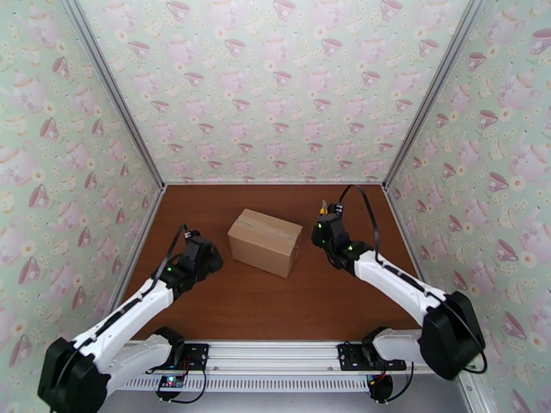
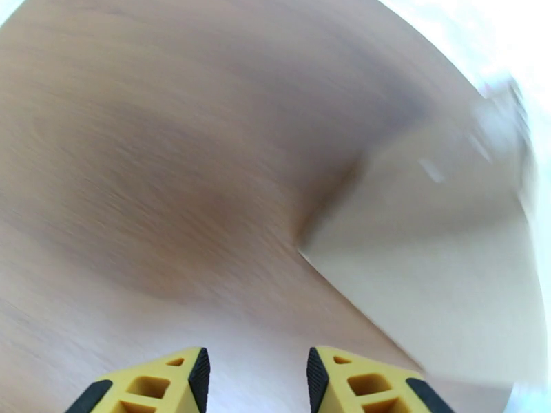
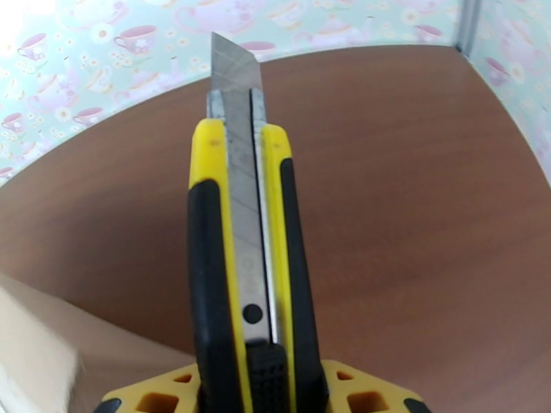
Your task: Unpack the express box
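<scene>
My right gripper (image 3: 255, 390) is clamped on a knife (image 3: 237, 221) with its blade (image 3: 234, 70) out, my left gripper (image 2: 258, 380) hangs parted and empty over the table (image 2: 138, 166), and the box (image 1: 265, 241) sits closed mid-table between the two

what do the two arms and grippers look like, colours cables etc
Both arms, left and right, have white links, black joint housings, small green lights and looping black cables. The left gripper has yellow fingers with hollow cut-outs and black inner pads; the right gripper shows the same yellow cut-out fingers.
</scene>
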